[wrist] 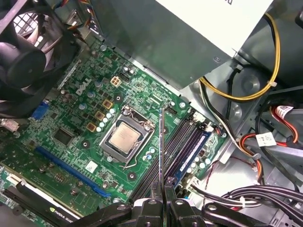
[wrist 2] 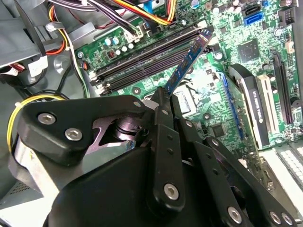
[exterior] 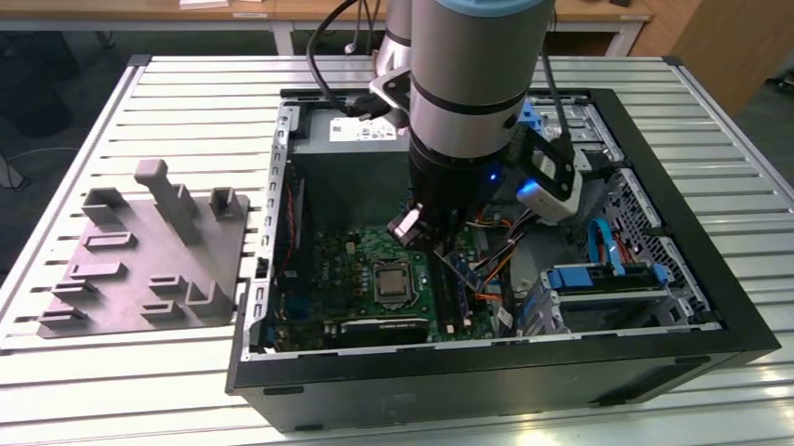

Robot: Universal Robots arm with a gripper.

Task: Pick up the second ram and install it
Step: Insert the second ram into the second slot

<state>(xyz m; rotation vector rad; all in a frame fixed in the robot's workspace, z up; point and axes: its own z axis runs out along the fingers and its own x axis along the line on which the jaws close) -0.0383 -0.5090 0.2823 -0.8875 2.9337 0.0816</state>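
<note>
Endwise in claw (wrist: 162,188): second ram (wrist: 161,142)

A workshop-like lab: opened computer case (exterior: 496,376) on a slatted metal bench (exterior: 162,93), desks (exterior: 125,13) behind.

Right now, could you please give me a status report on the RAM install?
End effector shut on the second ram, over the memory slots. Stick not yet seated. No obstruction seen between them.

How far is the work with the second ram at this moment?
Done: the second ram is picked up. In hand: the gripper is shut on it, holding it over the motherboard, near the memory slots. Left: it is not yet seated in a slot.
</note>
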